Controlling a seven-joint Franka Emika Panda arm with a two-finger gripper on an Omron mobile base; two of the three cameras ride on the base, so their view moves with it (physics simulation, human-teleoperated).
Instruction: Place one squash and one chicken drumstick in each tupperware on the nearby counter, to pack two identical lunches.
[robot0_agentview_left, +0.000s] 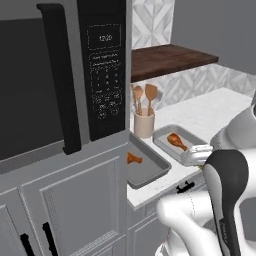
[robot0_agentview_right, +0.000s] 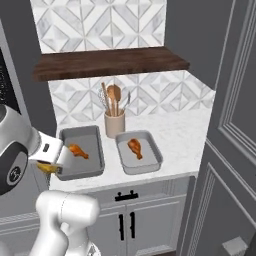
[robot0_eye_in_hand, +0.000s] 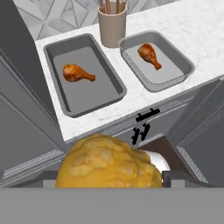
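Note:
My gripper (robot0_eye_in_hand: 109, 177) is shut on a lumpy yellow squash (robot0_eye_in_hand: 107, 164), held in front of the counter's edge, below and nearer than the left tupperware. Two grey tupperwares sit side by side on the white counter (robot0_agentview_right: 185, 135). The left tupperware (robot0_eye_in_hand: 94, 94) holds one chicken drumstick (robot0_eye_in_hand: 76, 73), and the right tupperware (robot0_eye_in_hand: 168, 72) holds another drumstick (robot0_eye_in_hand: 148, 54). From the right base view the gripper (robot0_agentview_right: 50, 160) hangs at the left tupperware's (robot0_agentview_right: 82, 167) front left corner, with the squash (robot0_agentview_right: 47, 169) under it.
A beige utensil holder (robot0_agentview_right: 114, 122) with wooden spoons stands behind the two tupperwares. A dark wooden shelf (robot0_agentview_right: 110, 62) hangs above. A black microwave (robot0_agentview_left: 102, 70) and grey cabinet stand to the left, a tall grey cabinet (robot0_agentview_right: 235, 125) to the right. Black handles (robot0_eye_in_hand: 144, 122) mark the doors below.

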